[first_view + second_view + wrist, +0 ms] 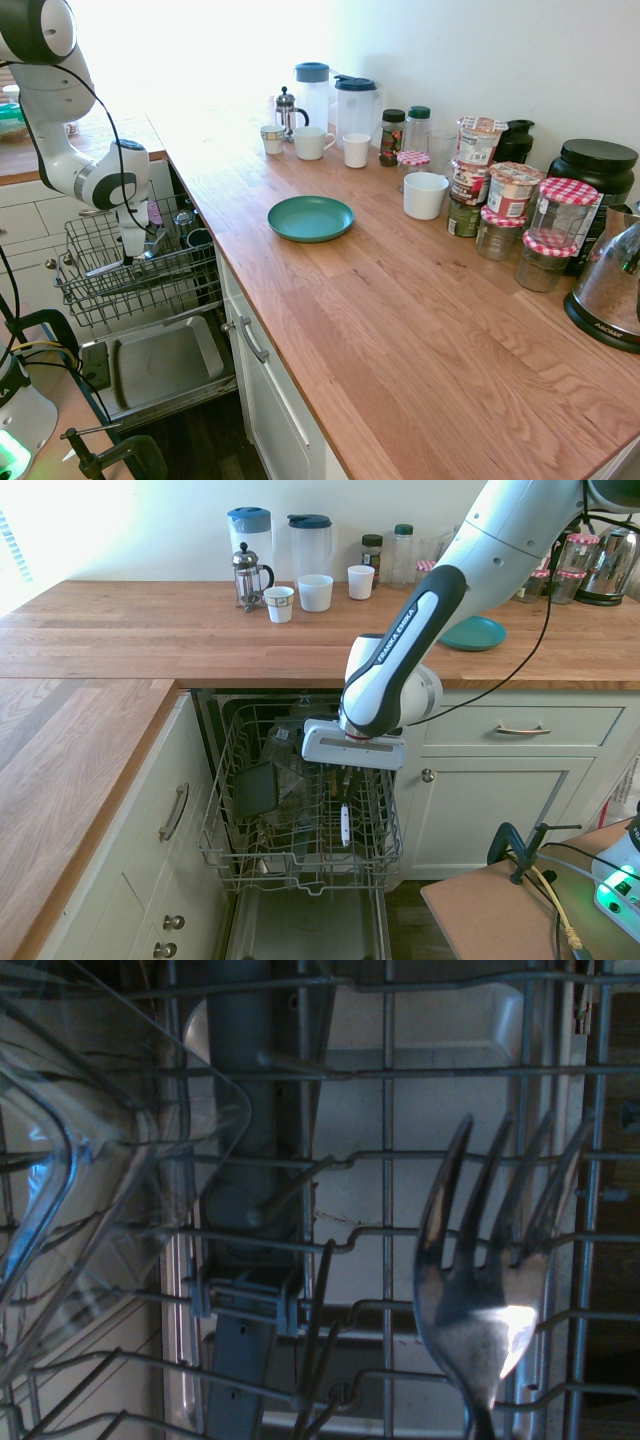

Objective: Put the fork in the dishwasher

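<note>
wrist view: the fork (490,1300) fills the near side, prongs pointing away over the wires of the rack (380,1240), with the grey door panel showing through below; a clear plastic container (90,1190) lies in the rack beside it.
second exterior view: the gripper (345,780) hangs low over the rack, toward the side nearer the white drawers (520,730); a slim pale piece hangs straight down from it among the wires, which i take to be the fork.
fingers: closed on the fork's handle, as far as the narrow gap lets me judge.
dishwasher: the dishwasher (160,365) stands open, rack pulled out.
step: lowering the fork into the rack; release not yet made.
next: go a little lower between the wires, then open and lift clear without snagging.
</note>
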`<state>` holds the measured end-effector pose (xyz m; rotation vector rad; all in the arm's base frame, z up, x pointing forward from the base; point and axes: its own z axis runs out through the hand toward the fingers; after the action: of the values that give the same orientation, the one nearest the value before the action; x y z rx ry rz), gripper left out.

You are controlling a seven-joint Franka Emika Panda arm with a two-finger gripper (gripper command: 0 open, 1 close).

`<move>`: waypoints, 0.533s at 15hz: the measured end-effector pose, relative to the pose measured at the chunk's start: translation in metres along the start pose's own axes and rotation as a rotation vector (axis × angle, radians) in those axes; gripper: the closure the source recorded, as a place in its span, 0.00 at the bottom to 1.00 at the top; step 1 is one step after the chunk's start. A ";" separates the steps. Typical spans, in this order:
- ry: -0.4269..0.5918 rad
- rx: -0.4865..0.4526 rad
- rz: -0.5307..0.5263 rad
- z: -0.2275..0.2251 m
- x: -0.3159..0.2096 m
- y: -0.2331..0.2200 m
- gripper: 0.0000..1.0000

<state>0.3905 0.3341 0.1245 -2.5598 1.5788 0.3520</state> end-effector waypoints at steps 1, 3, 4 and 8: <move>-0.002 -0.001 0.005 0.005 0.005 -0.002 0.00; -0.003 -0.005 0.017 0.013 0.016 -0.003 0.00; -0.003 -0.002 0.022 0.013 0.018 -0.005 0.00; 0.000 0.004 0.031 0.011 0.023 -0.008 0.00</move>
<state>0.4058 0.3197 0.1077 -2.5351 1.6186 0.3519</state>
